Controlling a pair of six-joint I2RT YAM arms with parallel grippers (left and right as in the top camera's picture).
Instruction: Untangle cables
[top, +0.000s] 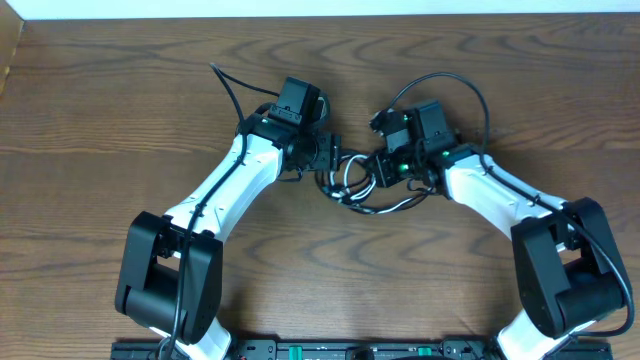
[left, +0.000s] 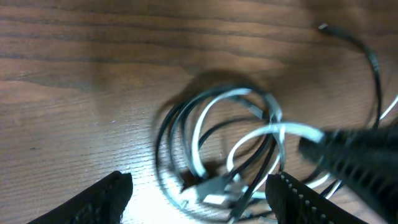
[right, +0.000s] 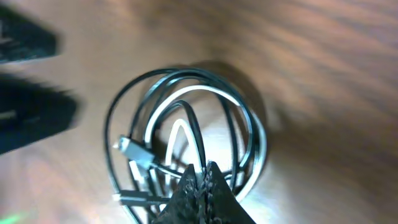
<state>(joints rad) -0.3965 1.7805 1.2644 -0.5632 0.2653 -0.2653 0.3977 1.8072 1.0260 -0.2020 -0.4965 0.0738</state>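
The black and white cables (top: 350, 188) lie tangled in small loops on the wooden table between my two grippers. In the left wrist view the coil (left: 230, 143) lies between and just ahead of my left gripper's (left: 199, 202) open fingers, with a silver plug near them. My left gripper (top: 328, 158) is at the coil's left edge. My right gripper (top: 380, 172) is at its right edge. In the right wrist view its fingers (right: 203, 175) are pressed together on strands of the coil (right: 186, 118), where a black strand runs into the tips.
The wooden table (top: 100, 120) extends all around. Thick black robot wires (top: 228, 85) arc over the right arm (top: 470, 95) and behind the left arm. The right gripper shows as a dark blurred shape (left: 354, 155) in the left wrist view.
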